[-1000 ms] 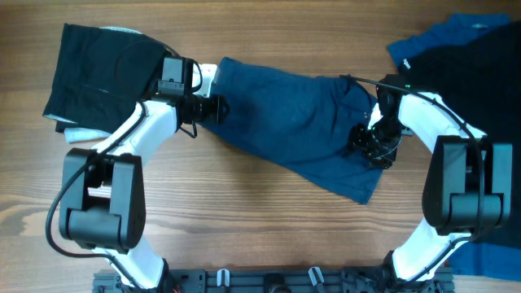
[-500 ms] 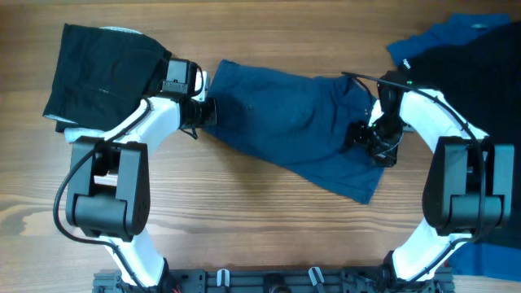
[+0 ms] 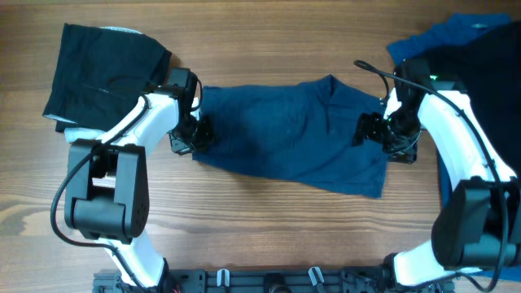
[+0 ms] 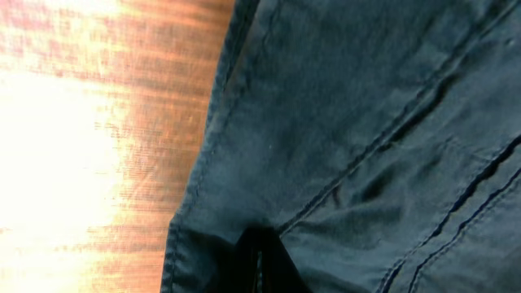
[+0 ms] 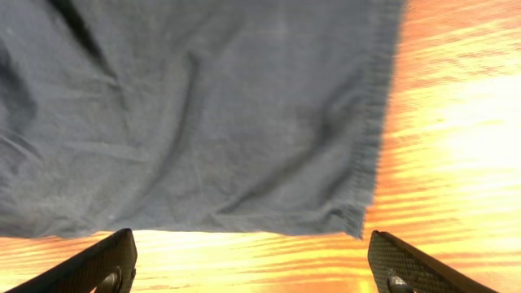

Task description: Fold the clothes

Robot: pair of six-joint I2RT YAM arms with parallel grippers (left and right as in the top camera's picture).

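In the middle of the bench (image 3: 269,236) the navy garment (image 3: 285,134) lies spread out, its long side running from nine to three o'clock. The black garment (image 3: 102,65) lies at ten o'clock and a blue and black pile (image 3: 456,41) at two o'clock, both apart from it.

Your left claw (image 3: 194,137) is at the nine o'clock edge of the navy garment. In the left wrist view the cloth gathers in creases toward the dark finger, so I judge it is closed and clamped on the hem.

Your right claw (image 5: 254,264) is at the three o'clock edge. Its fingers (image 5: 106,260) stand wide apart and nothing is between them. The hem ends just above them, and bare wood is under the gap.

From here, some things may go wrong:

- If you close the right claw where it is, it will catch only air, as it is raised above the cloth. The cloth would then slip out when lifted.
- If the left claw pulls alone, the garment may slide over the bench and bunch instead of folding.
- The cloth is rumpled near one o'clock, so a fold made over it may come out crooked.
- The right arm works close to the pile and could drag it along.
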